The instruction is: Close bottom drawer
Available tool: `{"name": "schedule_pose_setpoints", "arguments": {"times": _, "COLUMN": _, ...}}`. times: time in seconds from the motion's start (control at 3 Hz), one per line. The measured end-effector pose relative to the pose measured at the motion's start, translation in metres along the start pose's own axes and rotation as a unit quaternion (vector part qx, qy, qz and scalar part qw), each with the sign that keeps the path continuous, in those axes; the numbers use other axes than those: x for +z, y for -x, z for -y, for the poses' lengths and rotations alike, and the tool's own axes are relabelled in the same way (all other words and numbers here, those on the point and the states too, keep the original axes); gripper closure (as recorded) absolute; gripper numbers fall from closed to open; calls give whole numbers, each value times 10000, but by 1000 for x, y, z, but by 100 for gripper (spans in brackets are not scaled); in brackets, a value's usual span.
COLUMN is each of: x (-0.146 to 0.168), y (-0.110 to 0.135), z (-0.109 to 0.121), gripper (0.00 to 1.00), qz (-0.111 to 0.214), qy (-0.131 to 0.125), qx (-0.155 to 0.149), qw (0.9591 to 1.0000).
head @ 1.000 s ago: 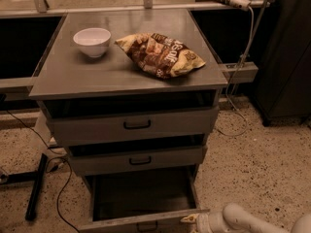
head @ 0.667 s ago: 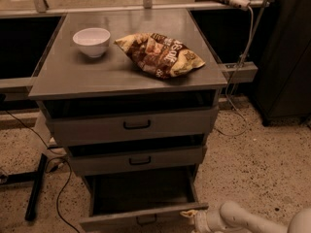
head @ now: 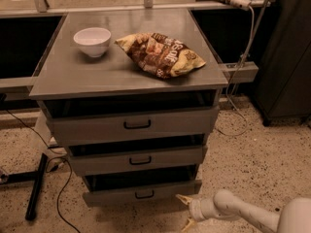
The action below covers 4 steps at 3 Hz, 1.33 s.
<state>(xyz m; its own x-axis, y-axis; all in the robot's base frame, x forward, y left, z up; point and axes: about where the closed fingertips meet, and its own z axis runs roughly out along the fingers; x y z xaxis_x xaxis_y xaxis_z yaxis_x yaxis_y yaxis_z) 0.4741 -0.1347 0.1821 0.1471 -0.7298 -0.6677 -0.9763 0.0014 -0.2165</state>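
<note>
- Showing a grey metal cabinet with three drawers; the bottom drawer is lowest, its front standing slightly out with a dark gap above.
- The gripper hovers low at the right, just below and in front of that drawer's right end.
- Its fingers are spread apart and grasp nothing.
- A white bowl and a snack bag rest on top.

speckled floor, dark side cabinet
</note>
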Motion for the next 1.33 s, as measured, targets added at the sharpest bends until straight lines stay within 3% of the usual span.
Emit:
{"name": "schedule_pose_setpoints", "arguments": {"times": 0.33, "x": 10, "y": 3, "z": 42, "gripper": 41, "qz": -66, "qy": -43, "qx": -139, "qw": 9999}}
{"name": "schedule_pose_setpoints", "arguments": {"times": 0.67, "x": 20, "y": -9, "z": 77, "gripper": 39, "qz": -203, "qy": -170, "qx": -27, "qw": 9996}}
{"name": "schedule_pose_setpoints", "arguments": {"times": 1.33, "x": 26, "y": 2, "z": 100, "gripper": 0, "qz": -142, "qy": -206, "qx": -111, "qw": 9996}}
